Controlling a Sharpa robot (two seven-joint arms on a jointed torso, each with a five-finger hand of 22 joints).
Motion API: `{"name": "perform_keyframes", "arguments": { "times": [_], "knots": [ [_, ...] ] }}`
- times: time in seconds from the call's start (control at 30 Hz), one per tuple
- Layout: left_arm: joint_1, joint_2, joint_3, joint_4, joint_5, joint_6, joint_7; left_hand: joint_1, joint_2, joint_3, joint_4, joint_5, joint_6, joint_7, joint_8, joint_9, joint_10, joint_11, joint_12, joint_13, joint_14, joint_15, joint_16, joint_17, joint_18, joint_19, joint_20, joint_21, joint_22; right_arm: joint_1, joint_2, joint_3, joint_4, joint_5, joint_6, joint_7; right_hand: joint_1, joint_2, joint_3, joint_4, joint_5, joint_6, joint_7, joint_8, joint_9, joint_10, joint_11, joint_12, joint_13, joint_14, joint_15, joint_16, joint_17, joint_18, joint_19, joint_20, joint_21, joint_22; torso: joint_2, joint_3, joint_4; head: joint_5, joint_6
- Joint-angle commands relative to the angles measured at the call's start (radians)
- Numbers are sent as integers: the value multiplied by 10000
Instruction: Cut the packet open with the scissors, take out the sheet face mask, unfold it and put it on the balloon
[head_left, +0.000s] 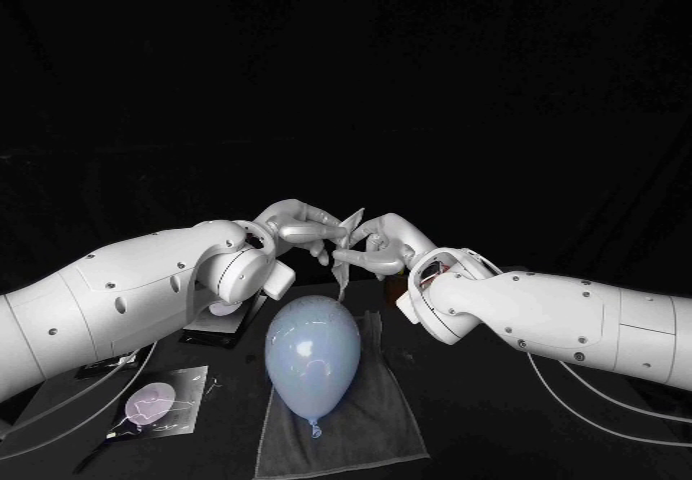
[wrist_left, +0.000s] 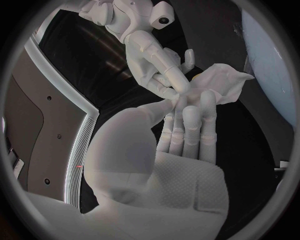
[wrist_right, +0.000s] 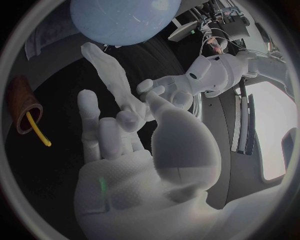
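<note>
Black surface (head_left: 483, 455) is carrying balloon (head_left: 313, 350), lower centre; left robot hand (head_left: 296, 222) and right robot hand (head_left: 378, 248) are pinching sheet mask (head_left: 346, 226) above. Uneven pulling could be tearing it.

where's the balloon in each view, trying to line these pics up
Head view: balloon on the grey towel, centre of the lower half.
Left wrist view: balloon at the circle's rim, past the sheet mask.
Right wrist view: balloon at the rim, beyond the fingertips of the right hand.
Shared landmark: left hand and right hand meeting on the sheet mask.
</note>
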Motion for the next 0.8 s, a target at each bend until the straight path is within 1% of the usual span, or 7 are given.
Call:
{"name": "perform_keyframes", "arguments": {
  "times": [0.03,0.1,0.13,0.27,0.5,0.73,0.8],
  "knots": [
    [20,24,11,10,110,108,102,9,100,32,17,24,-9,47,-22,1255,72,-10,-46,-14,60,-8,-60,-9,134,47,-4,-42,-10,3,15,7,-22,9,52,54,421,115,-47,-49,35,-60,-1,79,-28,-62,-20,92,-10,-69,-38,53,-1,205,-39,32,-13,18,-4,4,-2,-9,6],
    [19,25,11,8,145,77,142,13,102,46,22,24,-3,44,-15,1297,169,-15,-178,-43,99,-12,-79,-3,134,73,-8,-61,-29,3,12,7,-37,3,74,41,870,264,65,-207,-5,-32,-14,115,-45,-69,-33,118,-22,-55,-52,82,11,202,-7,22,26,48,-6,-2,-5,-18,13],
    [19,25,11,3,169,46,174,14,103,46,22,24,-2,44,-14,1300,178,-16,-185,-44,96,-13,-82,-10,134,74,-9,-62,-30,3,3,7,-44,-8,107,34,1591,508,444,-585,-85,42,-44,155,-67,-86,-76,122,-42,-40,-92,103,20,199,34,-4,85,91,-5,0,-6,-15,16],
    [18,21,11,-25,245,-61,261,16,109,51,26,24,9,41,-4,1324,233,-21,-228,-50,120,-16,-83,8,134,88,-11,-68,-36,3,-24,7,-53,-22,251,57,2041,605,865,-943,-97,160,-41,187,-125,-169,-85,55,-151,-70,-104,106,-32,198,16,-30,68,92,-6,2,-10,-10,31],
    [15,12,10,-117,316,-279,377,21,127,61,33,23,25,33,12,1356,301,-29,-279,-53,154,-22,-79,43,135,106,-15,-72,-43,3,-92,7,-35,-18,420,145,2321,590,1347,-1357,-114,285,-31,218,-201,-212,-79,29,-245,-91,-102,125,-50,187,6,-34,126,159,-2,3,-5,-11,39],
    [14,0,9,-162,422,-344,418,27,132,67,30,23,33,28,21,1377,339,-36,-308,-55,187,-28,-68,80,136,120,-19,-71,-45,3,-165,7,-30,-5,494,176,2341,645,1565,-1486,-125,421,-59,287,-208,-156,-102,67,-239,-46,-122,157,-3,164,76,-51,276,272,-3,-1,-8,-20,36],
    [14,-5,9,-166,434,-320,422,33,130,69,25,23,36,25,25,1385,354,-39,-319,-55,198,-30,-64,93,136,125,-20,-71,-46,3,-179,7,-45,64,473,235,2262,720,1625,-1457,-126,507,-80,337,-200,-84,-115,120,-196,-5,-129,179,41,146,130,-58,372,340,-5,1,-7,-36,24]
  ]
}}
